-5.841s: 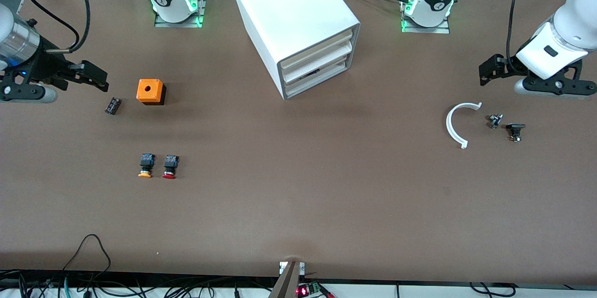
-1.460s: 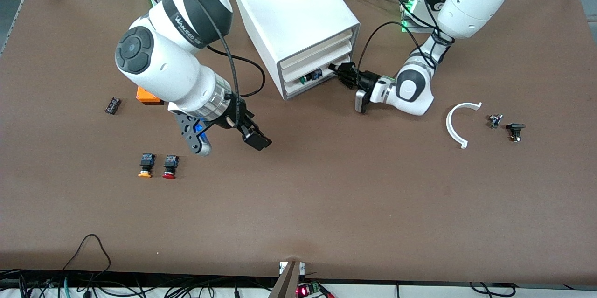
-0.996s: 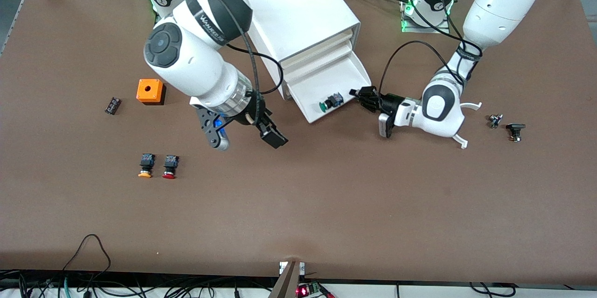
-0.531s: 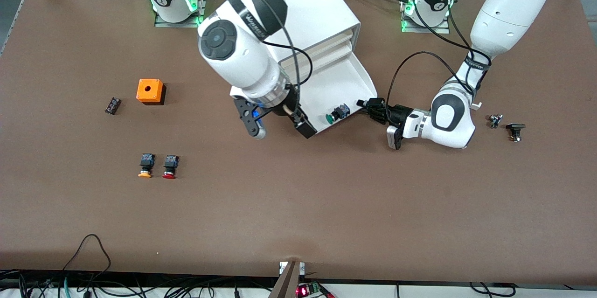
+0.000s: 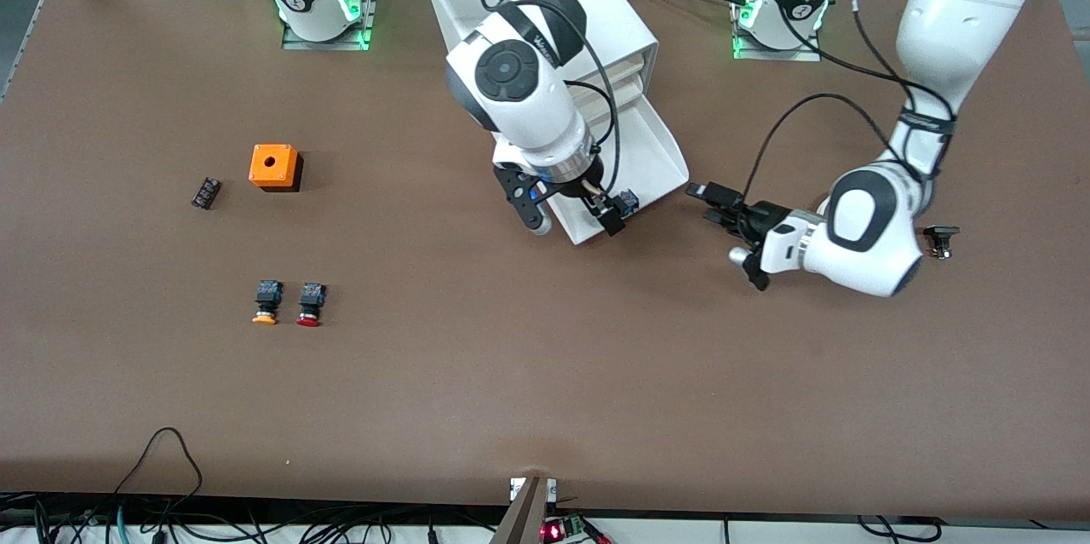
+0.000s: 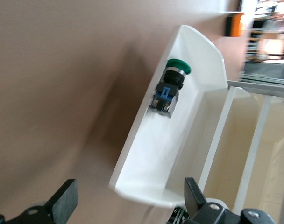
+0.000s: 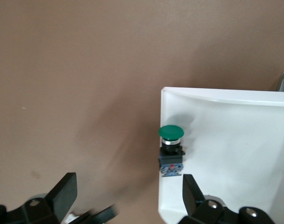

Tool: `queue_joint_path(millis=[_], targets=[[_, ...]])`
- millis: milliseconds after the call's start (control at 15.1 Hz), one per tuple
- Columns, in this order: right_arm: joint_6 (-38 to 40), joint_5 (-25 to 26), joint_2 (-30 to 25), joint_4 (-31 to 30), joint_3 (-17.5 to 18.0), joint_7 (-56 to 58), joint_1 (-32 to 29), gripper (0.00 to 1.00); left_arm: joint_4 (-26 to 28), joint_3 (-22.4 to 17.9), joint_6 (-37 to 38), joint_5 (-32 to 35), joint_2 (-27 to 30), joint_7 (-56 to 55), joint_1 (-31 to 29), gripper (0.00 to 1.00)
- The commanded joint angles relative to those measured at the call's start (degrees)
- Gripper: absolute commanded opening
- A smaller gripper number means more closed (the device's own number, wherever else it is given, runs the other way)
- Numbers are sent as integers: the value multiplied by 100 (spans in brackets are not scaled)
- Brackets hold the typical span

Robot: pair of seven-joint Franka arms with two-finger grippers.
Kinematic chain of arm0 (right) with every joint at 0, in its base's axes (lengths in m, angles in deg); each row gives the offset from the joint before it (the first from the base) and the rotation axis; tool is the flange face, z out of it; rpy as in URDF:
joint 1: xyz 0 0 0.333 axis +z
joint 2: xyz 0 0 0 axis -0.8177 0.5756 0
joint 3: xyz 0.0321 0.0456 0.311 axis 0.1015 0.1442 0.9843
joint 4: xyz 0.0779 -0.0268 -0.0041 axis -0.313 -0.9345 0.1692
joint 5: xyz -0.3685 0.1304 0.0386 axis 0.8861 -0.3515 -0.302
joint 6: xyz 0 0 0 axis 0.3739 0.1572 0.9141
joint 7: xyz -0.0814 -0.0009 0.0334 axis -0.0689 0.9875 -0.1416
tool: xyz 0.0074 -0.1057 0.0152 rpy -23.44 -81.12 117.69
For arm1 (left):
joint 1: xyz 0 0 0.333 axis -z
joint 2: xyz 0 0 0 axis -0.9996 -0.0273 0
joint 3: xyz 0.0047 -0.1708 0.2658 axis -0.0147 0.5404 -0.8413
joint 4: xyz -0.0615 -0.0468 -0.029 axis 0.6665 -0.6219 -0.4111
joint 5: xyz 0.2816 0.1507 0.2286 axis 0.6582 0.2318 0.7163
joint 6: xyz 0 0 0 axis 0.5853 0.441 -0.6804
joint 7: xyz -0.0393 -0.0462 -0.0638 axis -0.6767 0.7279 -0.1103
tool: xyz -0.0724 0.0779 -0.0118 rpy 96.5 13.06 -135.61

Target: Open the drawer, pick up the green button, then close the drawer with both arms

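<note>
The lowest drawer (image 5: pixel 656 154) of the white cabinet (image 5: pixel 545 8) stands pulled out. The green-capped button (image 5: pixel 628 202) lies in it by its front wall, partly hidden by my right gripper (image 5: pixel 606 219). That gripper is open and hangs over the drawer's front corner. In the right wrist view the button (image 7: pixel 171 150) lies in the drawer (image 7: pixel 235 140) just ahead of the open gripper (image 7: pixel 127 196). My left gripper (image 5: pixel 707 202) is open and empty, over the table just clear of the drawer's front. Its wrist view shows the drawer (image 6: pixel 179 154) and the button (image 6: pixel 171 86) ahead of the gripper (image 6: pixel 128 205).
An orange box (image 5: pixel 274 167) and a small black part (image 5: pixel 205 191) lie toward the right arm's end. An orange-capped button (image 5: pixel 266 303) and a red-capped button (image 5: pixel 310 304) stand nearer the camera. A small black part (image 5: pixel 941 237) lies beside the left arm's wrist.
My right gripper has moved toward the left arm's end, over the drawer's front corner by the button. My left gripper has drawn back from the drawer's front.
</note>
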Motion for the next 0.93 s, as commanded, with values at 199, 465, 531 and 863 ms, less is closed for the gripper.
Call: queue_joint_path(millis=[199, 465, 531, 863], targets=[[-845, 305, 241, -493, -62, -330, 477, 100, -1307, 63, 768, 1585, 320, -2307, 89, 100], [-934, 666, 602, -502, -62, -578, 679, 100, -1703, 89, 804, 2929, 707, -2698, 212, 100], [-934, 666, 637, -502, -62, -578, 688, 100, -1826, 89, 813, 3350, 760, -2698, 221, 100], [-1022, 648, 743, -494, -62, -648, 688, 96, -2467, 63, 743, 4233, 761, -2601, 265, 100]])
